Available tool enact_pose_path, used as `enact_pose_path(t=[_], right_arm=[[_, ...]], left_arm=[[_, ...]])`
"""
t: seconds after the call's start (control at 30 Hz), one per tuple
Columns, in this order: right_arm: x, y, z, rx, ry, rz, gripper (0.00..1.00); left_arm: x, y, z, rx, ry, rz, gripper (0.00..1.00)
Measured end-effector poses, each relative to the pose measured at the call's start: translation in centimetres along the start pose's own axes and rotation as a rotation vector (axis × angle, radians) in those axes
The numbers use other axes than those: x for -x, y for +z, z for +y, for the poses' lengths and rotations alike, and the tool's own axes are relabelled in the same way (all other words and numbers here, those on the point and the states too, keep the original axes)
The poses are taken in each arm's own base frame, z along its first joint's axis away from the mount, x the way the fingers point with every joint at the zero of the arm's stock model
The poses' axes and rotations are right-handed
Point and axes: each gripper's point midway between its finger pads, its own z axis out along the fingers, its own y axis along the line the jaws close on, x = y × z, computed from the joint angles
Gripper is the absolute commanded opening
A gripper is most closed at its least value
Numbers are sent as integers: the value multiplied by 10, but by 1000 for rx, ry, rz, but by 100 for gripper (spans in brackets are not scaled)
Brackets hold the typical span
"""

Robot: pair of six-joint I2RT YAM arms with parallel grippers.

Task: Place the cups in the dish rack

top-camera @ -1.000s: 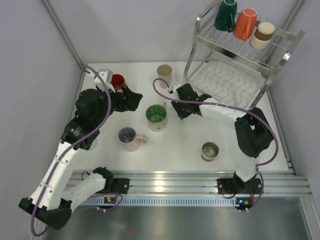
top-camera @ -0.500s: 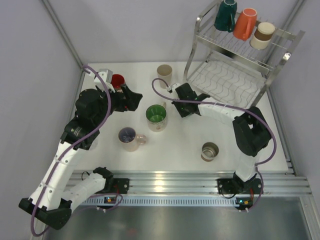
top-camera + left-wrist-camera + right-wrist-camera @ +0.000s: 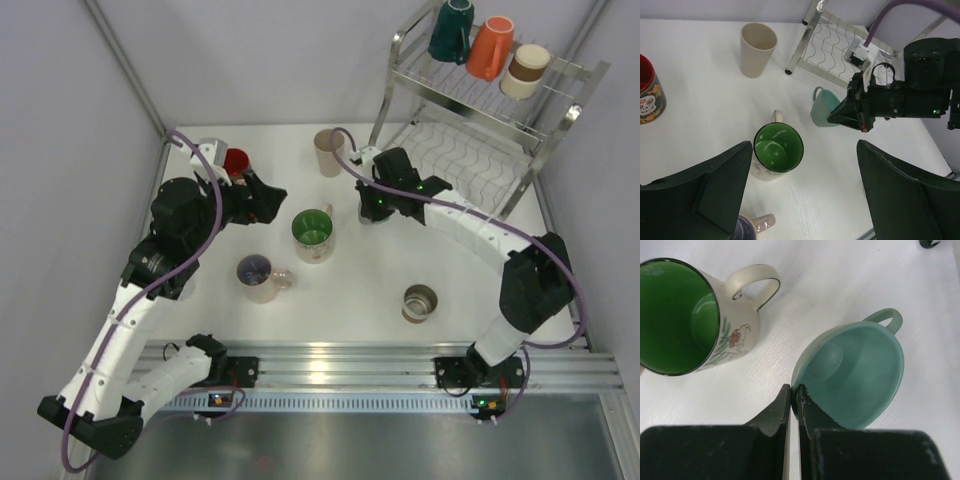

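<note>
The right gripper [image 3: 791,401] pinches the mint cup [image 3: 860,375] by its rim between closed jaws, seemingly tilting it off the counter [image 3: 360,290] beside the dish rack [image 3: 470,160] for loading, while the left gripper [image 3: 804,145] hangs with jaws wide and empty, pointing toward the green-lined mug [image 3: 777,150].

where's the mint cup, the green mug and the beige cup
mint cup [image 3: 860,375], right wrist view, on its inner wall
green mug [image 3: 778,150], left wrist view, on its green inside
beige cup [image 3: 757,57], left wrist view, on its outer wall
</note>
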Motion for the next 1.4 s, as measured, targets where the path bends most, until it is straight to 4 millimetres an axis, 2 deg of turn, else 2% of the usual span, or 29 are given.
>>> enact_pose_path(t=[0.2, 0.43, 0.5, 0.53, 0.6, 0.73, 0.9, 1.2, 1.33, 1.4], right_arm=[[28, -39, 3, 58, 29, -121, 0], [56, -111, 8, 321, 116, -314, 0], [66, -130, 13, 414, 126, -374, 0], [72, -142, 23, 488, 117, -408, 0], [76, -153, 36, 573, 107, -436, 0], [77, -175, 62, 753, 96, -471, 0], [78, -194, 81, 917, 113, -503, 0], [74, -238, 103, 1127, 56, -550, 0], [74, -257, 110, 1185, 20, -577, 0], [74, -260, 111, 1217, 51, -555, 0]], left_arm=[[-3, 4, -5, -29, -1, 24, 90], [0, 10, -24, -126, 22, 62, 90], [0, 11, -30, -163, 44, 71, 90], [0, 10, -32, -178, 52, 74, 89], [-2, 10, -37, -208, 63, 85, 88], [-7, 12, -51, -303, 74, 112, 84], [-13, 22, -65, -402, 72, 154, 84], [-3, 31, -86, -594, -8, 214, 81], [-3, 33, -88, -650, -70, 250, 80], [-4, 32, -89, -669, -96, 271, 77]])
